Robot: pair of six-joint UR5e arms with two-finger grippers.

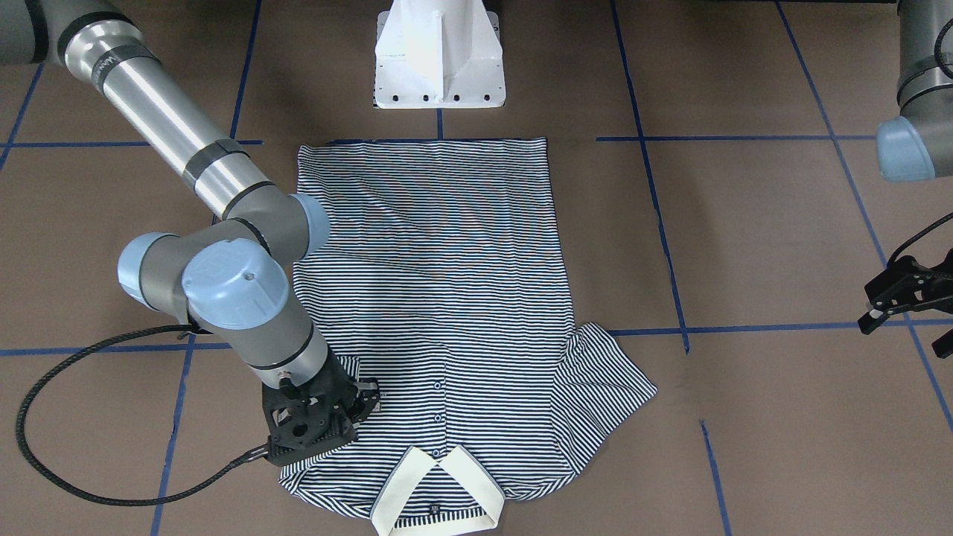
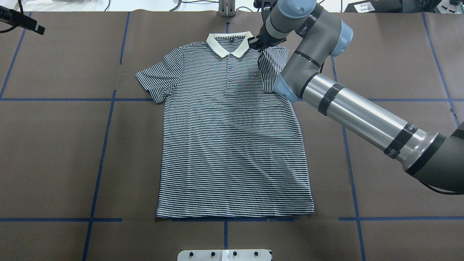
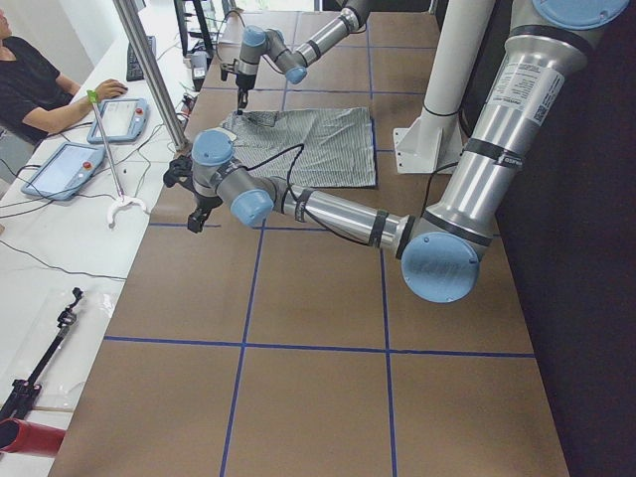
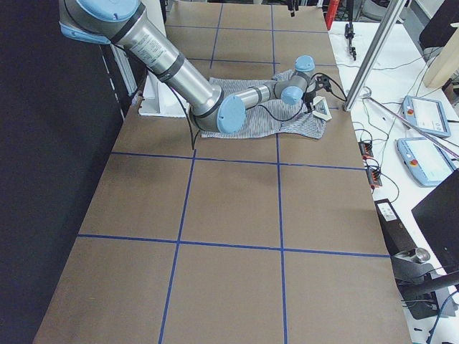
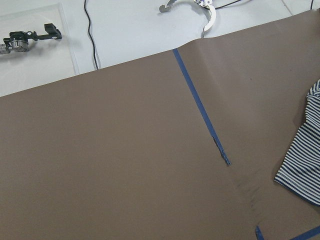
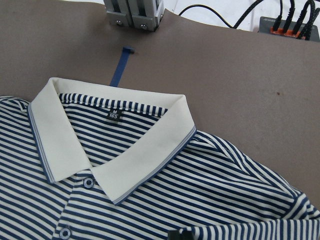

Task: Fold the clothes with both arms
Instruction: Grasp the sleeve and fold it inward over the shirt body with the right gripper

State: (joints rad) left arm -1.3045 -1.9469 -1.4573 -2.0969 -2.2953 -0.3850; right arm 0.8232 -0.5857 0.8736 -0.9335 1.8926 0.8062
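Note:
The striped polo shirt (image 2: 232, 137) lies flat and face up on the brown table, its cream collar (image 2: 229, 41) at the far edge. One sleeve (image 2: 272, 69) is folded in over the chest; the other sleeve (image 2: 154, 78) lies spread out. My right gripper (image 2: 253, 42) sits low at the shoulder beside the collar (image 6: 145, 155), and appears shut on the folded sleeve's edge (image 6: 250, 232). The same gripper (image 1: 365, 398) is held just above the shirt (image 1: 432, 260). My left gripper (image 1: 901, 327) hovers open and empty off to the side, past the spread sleeve (image 5: 305, 165).
The white pedestal base (image 1: 439, 59) stands at the shirt's hem side. Blue tape lines (image 2: 105, 145) grid the brown table. A metal mount (image 6: 132, 12) and cables sit just beyond the collar. A person (image 3: 30, 79) sits by tablets (image 3: 119, 117) on a side bench.

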